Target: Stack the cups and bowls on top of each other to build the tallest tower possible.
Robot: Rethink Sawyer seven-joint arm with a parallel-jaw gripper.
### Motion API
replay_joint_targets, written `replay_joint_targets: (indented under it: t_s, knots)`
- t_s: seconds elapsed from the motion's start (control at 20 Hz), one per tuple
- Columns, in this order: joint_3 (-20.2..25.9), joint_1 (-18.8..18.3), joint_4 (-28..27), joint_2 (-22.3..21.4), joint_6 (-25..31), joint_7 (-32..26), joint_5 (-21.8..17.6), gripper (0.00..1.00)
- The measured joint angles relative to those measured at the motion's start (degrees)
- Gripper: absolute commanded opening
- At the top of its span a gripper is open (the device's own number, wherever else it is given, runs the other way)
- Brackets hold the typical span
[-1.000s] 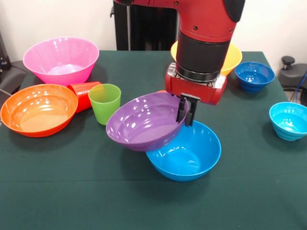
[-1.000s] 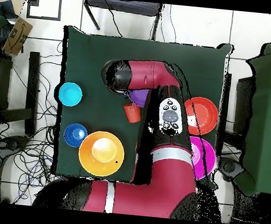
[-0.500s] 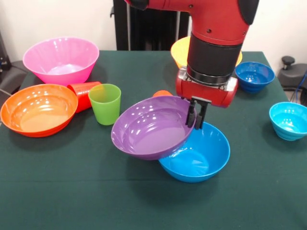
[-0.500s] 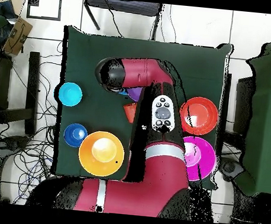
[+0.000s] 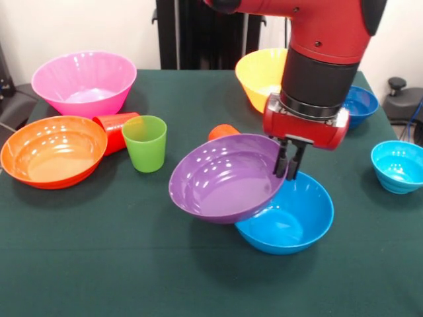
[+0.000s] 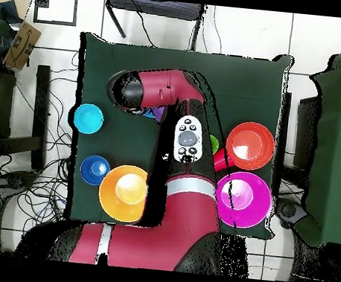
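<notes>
My gripper (image 5: 289, 165) is shut on the right rim of the purple bowl (image 5: 225, 178), which is tilted and overlaps the left rim of the blue bowl (image 5: 291, 216) on the table. Whether the two bowls touch is unclear. An orange cup (image 5: 223, 131) peeks out behind the purple bowl. The green cup (image 5: 145, 142) stands upright at left, with the red cup (image 5: 115, 129) lying on its side next to it. In the overhead view the arm hides the gripper and only a sliver of the purple bowl (image 6: 159, 114) shows.
The pink bowl (image 5: 84, 82) and orange bowl (image 5: 53, 150) sit at left. The yellow bowl (image 5: 260, 76) and small dark blue bowl (image 5: 362, 102) are behind the arm, and the small cyan bowl (image 5: 398, 165) is at right. The cyan bowl also shows in the overhead view (image 6: 89, 118).
My gripper has carried the purple bowl to the right in the front view. The blue bowl under it has also shifted right. The orange cup has come into view behind.
</notes>
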Motion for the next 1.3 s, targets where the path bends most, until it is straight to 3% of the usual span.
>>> replay_joint_targets:
  t_s: [1.3]
  knots:
    - [-4.33,5.14,-0.88,0.49,0.63,0.00,-0.01,0.00]
